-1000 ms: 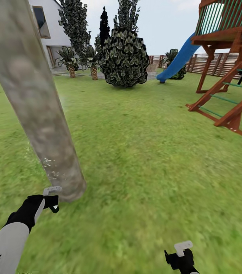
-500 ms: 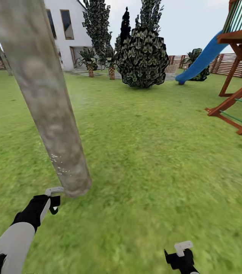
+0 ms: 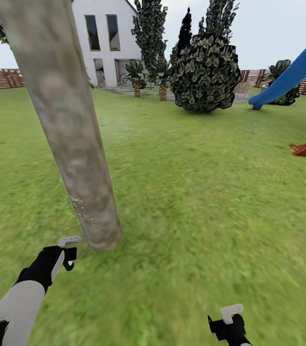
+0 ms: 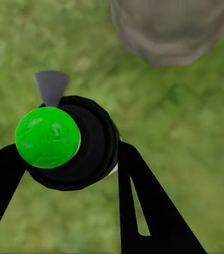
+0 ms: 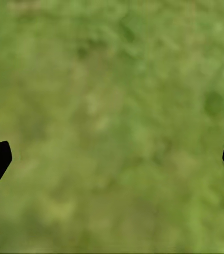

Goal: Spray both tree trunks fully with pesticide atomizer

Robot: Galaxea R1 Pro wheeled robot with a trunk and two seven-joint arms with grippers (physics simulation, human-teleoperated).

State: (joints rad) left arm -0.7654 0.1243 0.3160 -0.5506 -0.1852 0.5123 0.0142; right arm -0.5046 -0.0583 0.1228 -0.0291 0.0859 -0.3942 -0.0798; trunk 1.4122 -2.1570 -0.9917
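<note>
Atomizer in hand, first trunk barely speckled

My left pincer (image 4: 72, 159) grips the pesticide atomizer (image 4: 64, 140) beside the tree trunk (image 3: 71, 134); white specks (image 3: 83, 211) sit low, so most coverage and the other tree remain; my right pincer (image 5: 112, 159) gapes empty over lawn (image 3: 196, 192)

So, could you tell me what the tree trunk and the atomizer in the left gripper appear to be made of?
The tree trunk looks like smooth bark: matte, mottled beige-grey, with a few white specks low down. The atomizer, seen from above between the left gripper's fingers, looks like plastic: a black rounded body, a bright green, slightly glossy cap and a grey nozzle. As a render, it leaves this open.
</note>
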